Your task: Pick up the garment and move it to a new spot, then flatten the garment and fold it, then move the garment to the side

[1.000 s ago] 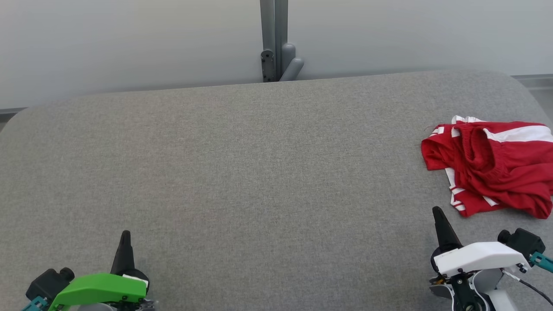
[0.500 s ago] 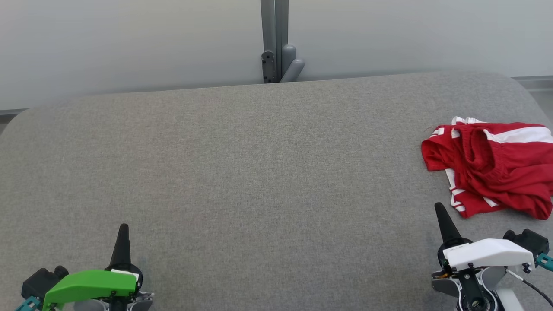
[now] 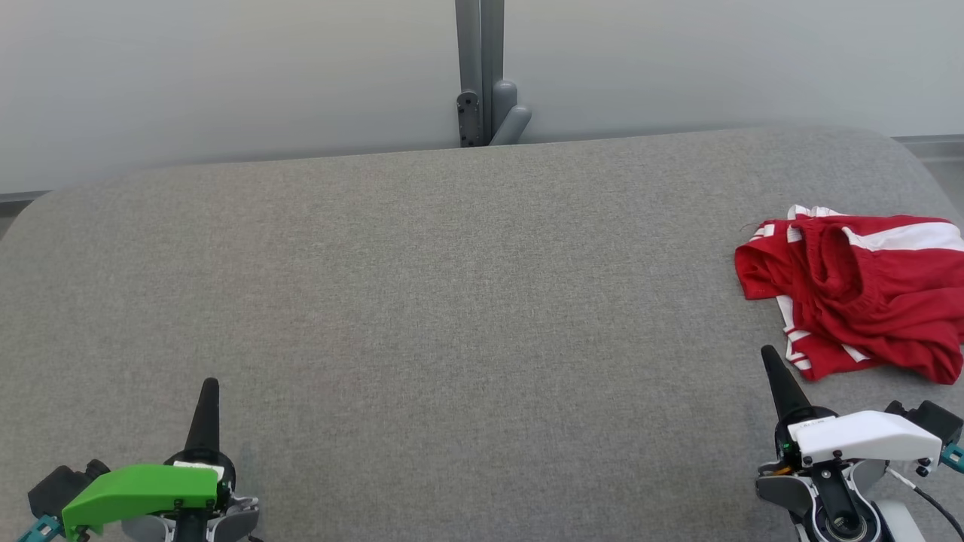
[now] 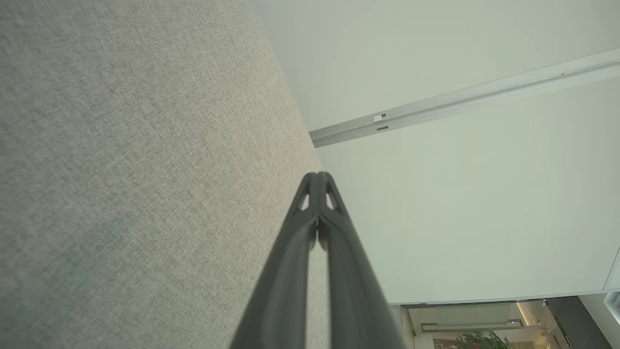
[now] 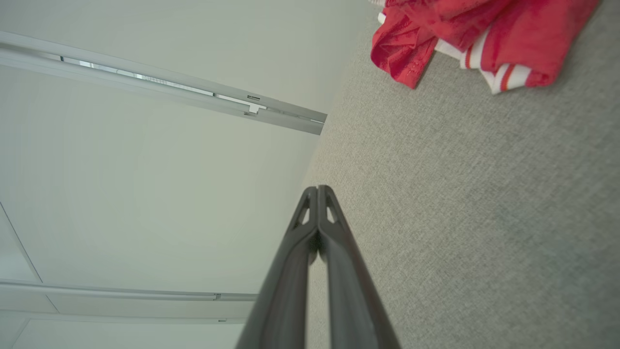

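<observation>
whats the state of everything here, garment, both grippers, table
garment: crumpled in a heap, unfolded, lying on the table's right side, not held
left gripper: shut, empty, over the table
right gripper: shut, empty, just short of the garment, not touching it
table: grey fabric top, bearing the garment

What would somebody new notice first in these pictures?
The crumpled red garment with white stripes, lying at the far right of the grey fabric surface. Next, the left gripper under its green cover at lower left and the right gripper under a white one, just short of the garment, both shut.
</observation>
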